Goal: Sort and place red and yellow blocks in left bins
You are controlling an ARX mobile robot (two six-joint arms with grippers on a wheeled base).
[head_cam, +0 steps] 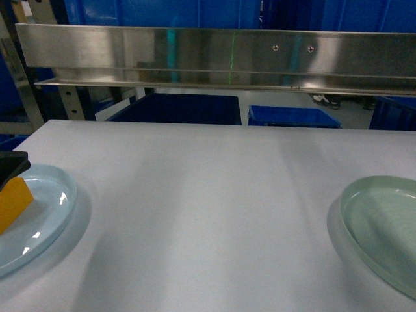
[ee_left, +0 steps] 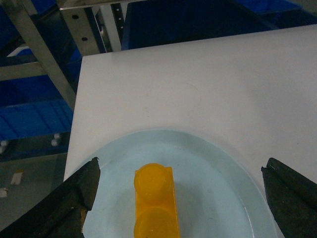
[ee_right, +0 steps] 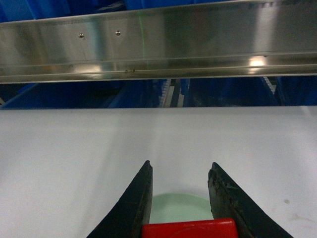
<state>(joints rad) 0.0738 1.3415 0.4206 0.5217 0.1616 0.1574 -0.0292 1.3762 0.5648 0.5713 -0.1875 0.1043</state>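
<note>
Blocks first: 1 orange-yellow, 1 red, and they sit at opposite ends of a big white bench (head_cam: 208, 214) that fills the head view. Behind it runs a long steel rail (head_cam: 214, 58), with blue bins (head_cam: 292, 116) on the floor beyond.

On the left edge, a pale blue plate (head_cam: 45, 227) rests on the bench; on the right edge, a pale green plate (head_cam: 383, 227). They are well apart, with bare bench between them.

Now the left gripper (ee_left: 181, 198): jaws spread wide, 1 dark finger at each lower corner of the left wrist view, hanging over the blue plate (ee_left: 213, 188). Between them, touching neither, lies the yellow block (ee_left: 155, 201), 2 round studs facing up, resting on the plate. The head view catches that same yellow block (head_cam: 13, 203) at the far left, under a dark part of the arm.

Over to the right gripper (ee_right: 181, 193): fingers set narrow, and the red block (ee_right: 190, 229) sits between them at the bottom of the right wrist view, clamped by the look of it. Just past it, a patch of the green plate (ee_right: 178, 208) shows below.
</note>
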